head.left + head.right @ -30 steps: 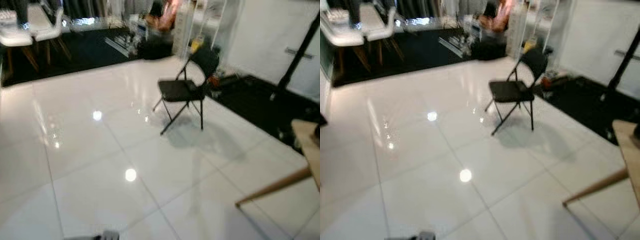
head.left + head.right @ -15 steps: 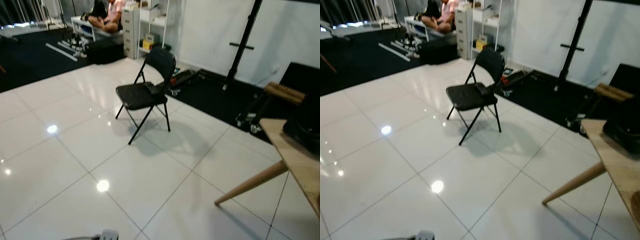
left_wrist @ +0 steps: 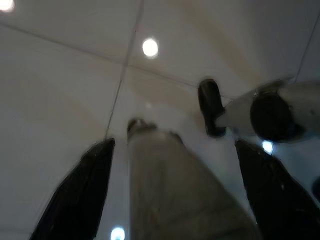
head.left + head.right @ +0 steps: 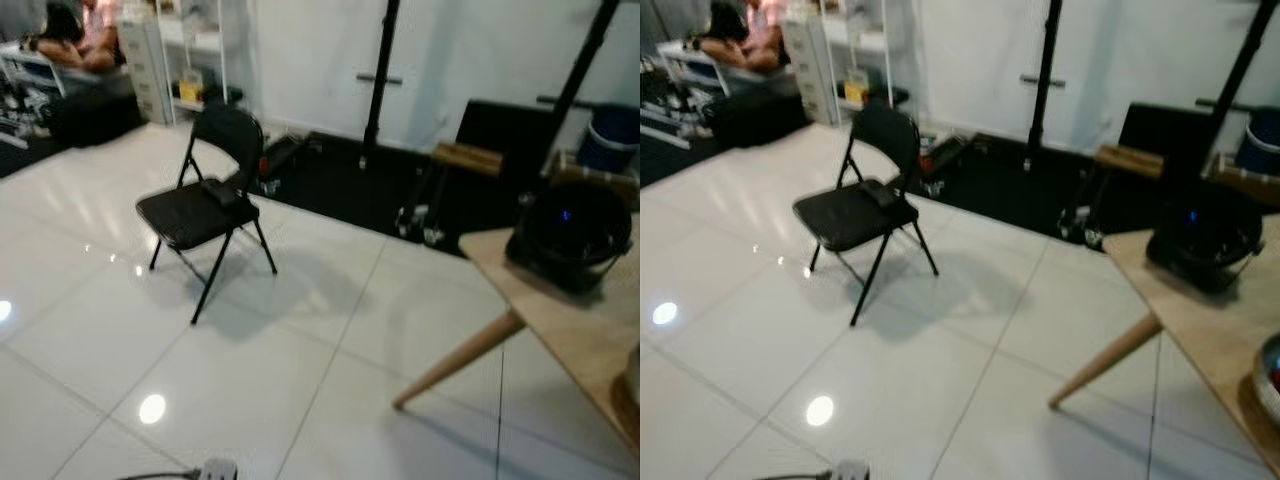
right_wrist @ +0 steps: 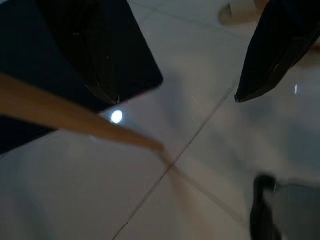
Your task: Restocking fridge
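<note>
With neither fridge nor groceries visible, how the stock handles cannot be judged: the left tool and right tool hang empty, fingers apart, over white floor near a folding chair and desk.

Glossy white tile floor — black folding chair; wooden table — black helmet-like object.
</note>
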Controlling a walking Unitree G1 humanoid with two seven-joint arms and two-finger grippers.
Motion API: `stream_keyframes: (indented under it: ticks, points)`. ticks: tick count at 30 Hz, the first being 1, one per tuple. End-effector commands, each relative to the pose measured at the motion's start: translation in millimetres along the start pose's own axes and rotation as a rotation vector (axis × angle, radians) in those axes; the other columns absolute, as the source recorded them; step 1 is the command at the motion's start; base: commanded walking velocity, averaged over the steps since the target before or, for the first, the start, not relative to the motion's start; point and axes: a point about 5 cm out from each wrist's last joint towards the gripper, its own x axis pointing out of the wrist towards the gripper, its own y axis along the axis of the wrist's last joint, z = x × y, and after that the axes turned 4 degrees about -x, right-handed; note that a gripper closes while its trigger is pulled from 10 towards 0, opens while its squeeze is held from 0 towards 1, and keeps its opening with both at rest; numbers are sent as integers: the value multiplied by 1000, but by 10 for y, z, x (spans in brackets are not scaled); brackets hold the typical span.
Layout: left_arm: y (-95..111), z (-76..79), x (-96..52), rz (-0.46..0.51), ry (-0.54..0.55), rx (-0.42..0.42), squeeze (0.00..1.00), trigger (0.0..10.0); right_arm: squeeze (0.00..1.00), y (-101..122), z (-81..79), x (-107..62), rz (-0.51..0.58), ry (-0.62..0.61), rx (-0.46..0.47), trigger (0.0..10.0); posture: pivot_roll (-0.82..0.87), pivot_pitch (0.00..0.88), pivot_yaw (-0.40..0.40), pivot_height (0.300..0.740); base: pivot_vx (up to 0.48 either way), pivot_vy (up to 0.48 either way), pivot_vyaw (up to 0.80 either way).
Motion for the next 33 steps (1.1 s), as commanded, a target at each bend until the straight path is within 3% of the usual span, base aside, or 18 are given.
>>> stream_keyframes:
  ticks: [1,33]
  points:
    - [-161,22,-19,-58,-7,-19,0,10000,0,-111,-45,0,-37,10,-1,10000,-49,17,-2,740,0,0,-763]
    - [-154,44,-11,-61,-15,0,0,10000,0,-259,96,-28,-89,-68,94,10000,-52,18,-4,740,0,0,-763]
